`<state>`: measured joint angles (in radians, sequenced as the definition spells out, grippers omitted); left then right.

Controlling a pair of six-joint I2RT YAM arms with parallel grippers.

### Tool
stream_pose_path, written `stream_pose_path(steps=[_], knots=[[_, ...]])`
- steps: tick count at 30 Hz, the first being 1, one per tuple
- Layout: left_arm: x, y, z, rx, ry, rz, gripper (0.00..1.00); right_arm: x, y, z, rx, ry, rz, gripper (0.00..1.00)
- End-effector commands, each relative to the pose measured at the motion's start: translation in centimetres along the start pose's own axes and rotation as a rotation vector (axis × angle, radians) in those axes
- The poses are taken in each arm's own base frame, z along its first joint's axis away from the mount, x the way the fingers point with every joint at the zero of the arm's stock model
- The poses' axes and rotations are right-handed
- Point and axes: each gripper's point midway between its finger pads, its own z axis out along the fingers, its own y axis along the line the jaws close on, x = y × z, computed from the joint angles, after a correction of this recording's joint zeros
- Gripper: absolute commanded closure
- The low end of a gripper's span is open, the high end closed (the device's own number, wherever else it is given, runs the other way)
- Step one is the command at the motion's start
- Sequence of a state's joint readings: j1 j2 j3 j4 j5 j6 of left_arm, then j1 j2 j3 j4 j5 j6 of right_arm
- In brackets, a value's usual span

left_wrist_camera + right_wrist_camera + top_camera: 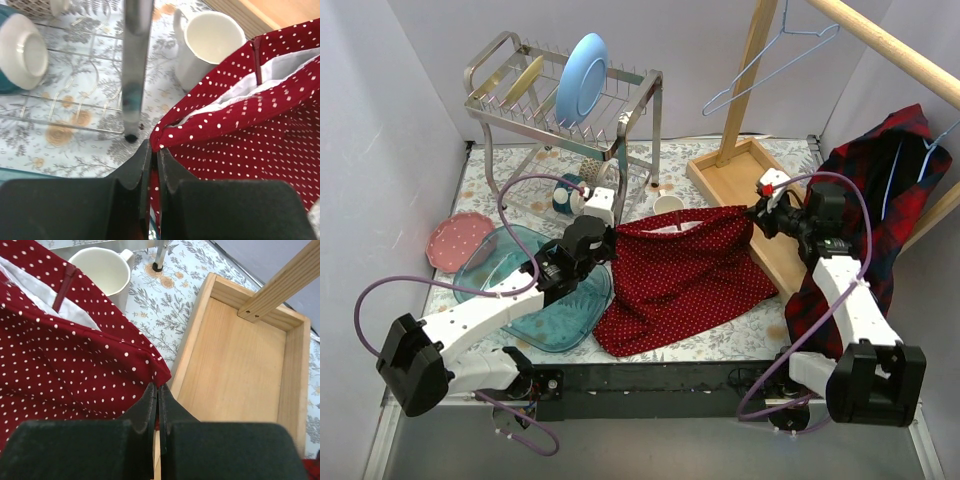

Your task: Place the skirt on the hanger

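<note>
I hold the skirt [685, 275], centre frame, by its waist corners, left gripper [154, 150] and right gripper [158, 392] clamped shut; thin pinches could slip lifting toward the hanger [760, 52], upper right.

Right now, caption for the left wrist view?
Left gripper shut on a corner of the skirt, white mug and dish-rack leg behind.

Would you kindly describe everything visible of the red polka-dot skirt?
The bright red cloth skirt with small white dots hangs from both grippers, its waist held above the floral table, waistband away from the arms, hem rumpled. Its waist gapes, showing white lining and a dark red zip. The left gripper is shut on one waistband corner, the right gripper on the other. A white mug stands just behind the waistband.
</note>
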<state>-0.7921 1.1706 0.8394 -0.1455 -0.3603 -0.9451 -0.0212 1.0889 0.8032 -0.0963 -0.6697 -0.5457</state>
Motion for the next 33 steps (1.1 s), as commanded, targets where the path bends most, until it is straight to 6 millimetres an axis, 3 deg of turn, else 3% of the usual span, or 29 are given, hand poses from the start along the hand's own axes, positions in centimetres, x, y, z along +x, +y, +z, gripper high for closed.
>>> stream_pose_path(steps=[1,3,5,6,7,8,9,11,12,14,17,18,19,22,23,24,28,30,32,33], knots=[[-4.1,1.3,-0.7,-0.061,-0.177,0.007,1.0,-2.3,-2.5,1.5,0.045,-0.081,-0.02,0.99],[-6.1,0.6,-1.8,-0.012,-0.238,-0.007,1.0,-4.5,-2.8,0.8,0.037,-0.099,-0.044,0.99],[-8.6,-0.4,-4.1,0.064,-0.299,-0.003,1.0,-6.0,-2.4,-0.4,0.022,-0.096,-0.072,0.99],[-9.5,-0.7,-5.1,0.093,-0.324,-0.007,1.0,-9.7,-2.8,-2.0,0.042,-0.145,-0.158,0.99],[-11.7,-1.4,-7.2,0.151,-0.387,-0.013,1.0,-9.9,-2.0,-3.0,0.024,-0.117,-0.151,0.99],[-12.0,-1.7,-8.1,0.181,-0.387,-0.003,1.0,-11.5,-1.9,-4.1,0.04,-0.133,-0.185,0.99],[-13.6,-1.8,-10.1,0.214,-0.437,-0.014,1.0,-14.3,-1.8,-6.2,0.087,-0.17,-0.243,0.99],[-15.3,-3.3,-13.0,0.332,-0.49,0.001,1.0,-16.2,-1.2,-8.5,0.122,-0.182,-0.292,0.99],[-16.4,-3.5,-15.2,0.378,-0.54,-0.002,1.0,-18.8,-0.7,-10.8,0.167,-0.223,-0.349,0.99],[-18.1,-4.9,-18.6,0.501,-0.604,0.014,1.0,-20.0,0.5,-12.6,0.174,-0.232,-0.361,0.99],[-20.8,-6.3,-24.2,0.663,-0.704,0.028,1.0,-23.7,2.5,-16.4,0.205,-0.294,-0.406,0.99],[-21.5,-6.6,-25.7,0.7,-0.728,0.033,1.0,-24.5,3.0,-17.4,0.216,-0.307,-0.415,0.99],[-22.0,-6.9,-26.8,0.732,-0.742,0.036,1.0,-26.6,3.7,-19.3,0.24,-0.345,-0.448,0.99],[-23.1,-8.2,-30.7,0.867,-0.772,0.069,1.0,-28.5,5.4,-21.8,0.248,-0.379,-0.454,0.99],[-23.4,-8.4,-31.5,0.89,-0.779,0.072,1.0,-30.0,6.3,-23.4,0.264,-0.411,-0.485,0.99],[-23.7,-8.9,-32.9,0.943,-0.784,0.081,1.0,-30.5,6.8,-24.3,0.273,-0.419,-0.488,0.99],[-23.9,-9.5,-35.1,1.026,-0.786,0.086,1.0,-32.2,7.7,-27.4,0.367,-0.451,-0.543,0.99],[-23.8,-9.5,-35.1,1.031,-0.78,0.082,1.0,-31.7,7.5,-27.5,0.391,-0.44,-0.535,0.99],[-23.2,-9.3,-33.8,0.999,-0.759,0.073,1.0,-30.7,6.9,-26.6,0.387,-0.417,-0.515,0.99],[-22.9,-9.1,-33.3,0.982,-0.755,0.068,1.0,-28.9,6.1,-25.2,0.378,-0.378,-0.479,0.99]])
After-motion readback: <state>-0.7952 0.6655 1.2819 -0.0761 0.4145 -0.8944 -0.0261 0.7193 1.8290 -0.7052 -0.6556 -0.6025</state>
